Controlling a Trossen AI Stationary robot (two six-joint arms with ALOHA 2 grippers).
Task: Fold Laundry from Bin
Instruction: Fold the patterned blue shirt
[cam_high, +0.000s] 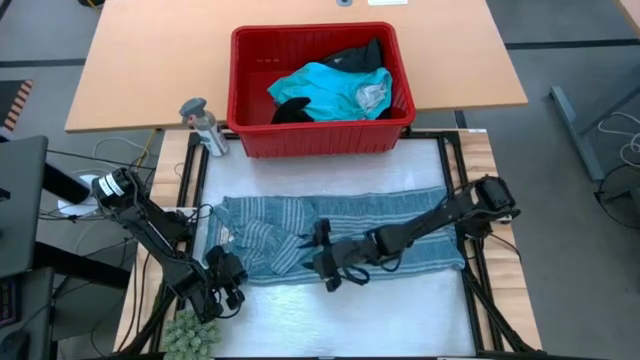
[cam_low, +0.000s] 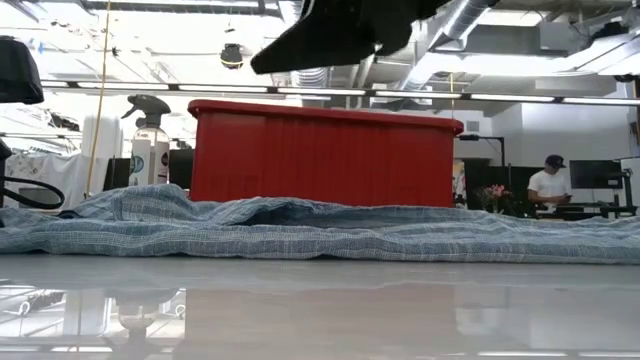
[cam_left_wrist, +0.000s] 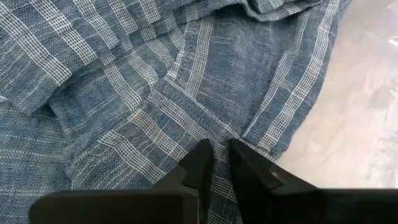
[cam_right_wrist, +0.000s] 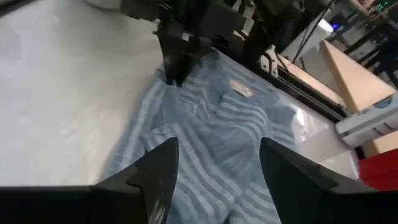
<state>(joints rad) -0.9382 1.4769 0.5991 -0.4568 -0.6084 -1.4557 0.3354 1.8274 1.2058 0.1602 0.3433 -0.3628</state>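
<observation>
The blue-grey striped garment (cam_high: 340, 232) lies spread across the white table top, its collar tag (cam_right_wrist: 239, 89) toward the left. My left gripper (cam_left_wrist: 221, 158) is at the garment's near left corner (cam_high: 228, 278), its fingers closed on cloth. My right gripper (cam_high: 325, 260) hovers open above the garment's near middle, fingers wide apart (cam_right_wrist: 217, 162), touching nothing; in the low view it hangs well above the cloth (cam_low: 330, 30). The red bin (cam_high: 320, 135) stands at the far side holding a turquoise garment (cam_high: 330, 90) and black ones (cam_high: 355, 57). My left gripper pinches the striped garment near its near left edge (cam_left_wrist: 217, 134) between its two almost closed fingertips. The fingers come from above, pointing down at the cloth (cam_right_wrist: 175, 71). One layer or several, I cannot tell. The garment lies slack on the table.
A grey spray bottle (cam_high: 205, 125) stands left of the bin. A green tufted object (cam_high: 190, 335) sits at the near left corner. Bare white table (cam_high: 380, 315) lies in front of the garment. A person (cam_low: 548, 185) sits far off in the room.
</observation>
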